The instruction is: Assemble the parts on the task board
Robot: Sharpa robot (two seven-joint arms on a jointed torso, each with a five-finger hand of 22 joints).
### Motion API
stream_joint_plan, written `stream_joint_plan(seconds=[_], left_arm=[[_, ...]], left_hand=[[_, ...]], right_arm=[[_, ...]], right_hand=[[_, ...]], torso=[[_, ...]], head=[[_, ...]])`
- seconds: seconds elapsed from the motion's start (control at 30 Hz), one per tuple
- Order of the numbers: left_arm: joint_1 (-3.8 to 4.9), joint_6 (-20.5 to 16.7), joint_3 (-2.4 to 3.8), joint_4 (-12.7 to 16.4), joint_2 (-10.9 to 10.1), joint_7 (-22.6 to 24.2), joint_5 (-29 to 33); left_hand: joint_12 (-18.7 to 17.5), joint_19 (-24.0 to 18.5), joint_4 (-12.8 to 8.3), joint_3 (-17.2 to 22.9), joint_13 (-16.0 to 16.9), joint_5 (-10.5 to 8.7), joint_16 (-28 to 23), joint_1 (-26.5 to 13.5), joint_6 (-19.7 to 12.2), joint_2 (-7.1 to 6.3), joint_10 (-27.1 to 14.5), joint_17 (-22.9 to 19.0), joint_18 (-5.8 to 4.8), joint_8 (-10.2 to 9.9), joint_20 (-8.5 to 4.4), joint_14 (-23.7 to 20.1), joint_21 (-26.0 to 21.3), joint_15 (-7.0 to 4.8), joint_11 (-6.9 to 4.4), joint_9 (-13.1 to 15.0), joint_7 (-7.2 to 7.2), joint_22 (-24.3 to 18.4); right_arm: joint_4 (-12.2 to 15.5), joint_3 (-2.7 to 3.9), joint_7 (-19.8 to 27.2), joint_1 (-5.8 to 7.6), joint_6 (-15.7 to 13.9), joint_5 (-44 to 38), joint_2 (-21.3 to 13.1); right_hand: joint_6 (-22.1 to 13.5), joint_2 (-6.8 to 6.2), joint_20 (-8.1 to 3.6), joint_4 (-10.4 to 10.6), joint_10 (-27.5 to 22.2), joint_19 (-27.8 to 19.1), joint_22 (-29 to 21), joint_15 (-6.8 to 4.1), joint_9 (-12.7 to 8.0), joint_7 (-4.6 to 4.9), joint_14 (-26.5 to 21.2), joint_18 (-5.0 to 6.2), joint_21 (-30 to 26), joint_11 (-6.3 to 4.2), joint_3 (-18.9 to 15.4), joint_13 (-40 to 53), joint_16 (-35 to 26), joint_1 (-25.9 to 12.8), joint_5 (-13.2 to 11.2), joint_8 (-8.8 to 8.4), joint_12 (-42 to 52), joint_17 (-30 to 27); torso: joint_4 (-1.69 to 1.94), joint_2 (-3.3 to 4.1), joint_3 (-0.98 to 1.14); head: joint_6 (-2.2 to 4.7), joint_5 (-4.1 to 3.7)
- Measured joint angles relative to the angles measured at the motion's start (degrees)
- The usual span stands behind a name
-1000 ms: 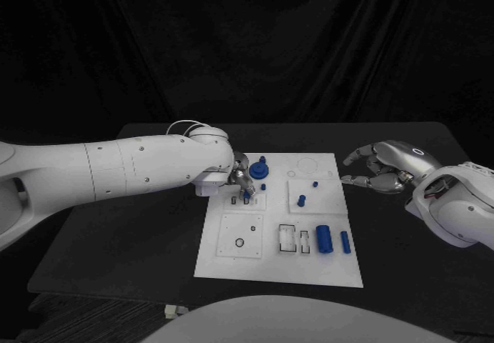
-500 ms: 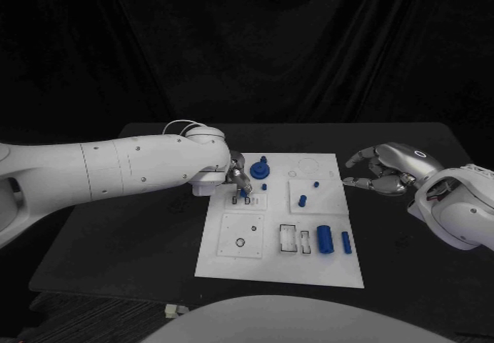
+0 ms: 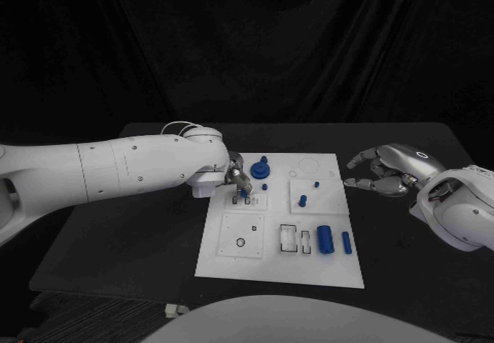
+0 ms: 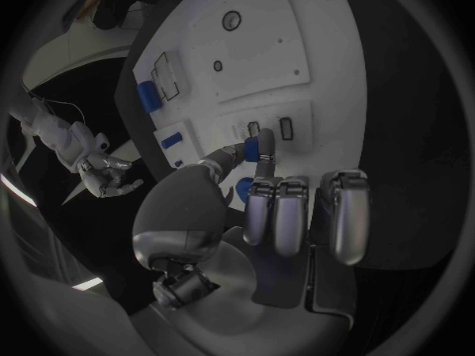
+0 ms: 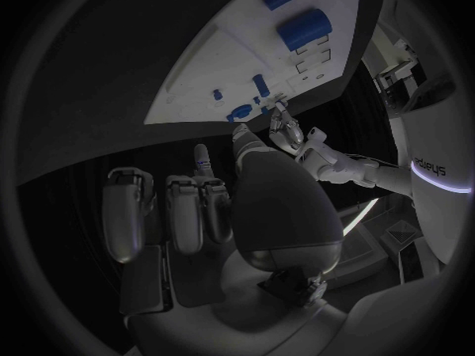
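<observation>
The white task board (image 3: 258, 261) lies in the middle of the black table. My left hand (image 3: 237, 180) hovers over the board's upper left part and pinches a small blue piece (image 4: 265, 145) between thumb and finger, just above two small rectangular slots (image 4: 287, 128). My right hand (image 3: 379, 175) hangs off the board's right edge with its fingers curled in and nothing in them. A blue round part with a peg (image 3: 260, 169) stands near the board's far edge. Two blue cylinders (image 3: 323, 239) lie at the board's right side.
Small blue pegs (image 3: 302, 201) stand in the middle of the board. Two empty rectangular recesses (image 3: 296, 239) lie left of the cylinders, and a round hole (image 3: 240, 242) is further left. Bare black table (image 3: 134, 243) surrounds the board.
My left hand has kept its height above the slots with the blue piece still pinched. The right hand has barely shifted.
</observation>
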Motion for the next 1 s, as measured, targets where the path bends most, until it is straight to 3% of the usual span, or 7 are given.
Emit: stream_joint_plan(seconds=[1.0], left_arm=[[-0.23,-0.96,-0.02,-0.08,-0.09,-0.24,0.59]], left_hand=[[0.0,-0.03,-0.3,1.24,0.0,-0.45,0.0,-1.27,0.3,-0.38,0.08,-0.01,0.0,-0.45,0.03,0.0,0.0,0.01,0.09,0.15,0.08,-0.01]], right_arm=[[-0.26,0.02,-0.13,-0.45,0.21,0.0,0.02]], right_hand=[[0.0,0.0,0.0,0.0,0.0,0.0,-0.02,0.0,-0.08,0.0,0.0,0.0,0.0,0.0,0.0,-0.02,0.0,0.0,0.0,0.0,0.0,0.0]], torso=[[-0.07,-0.07,0.02]], head=[[0.0,0.42]])
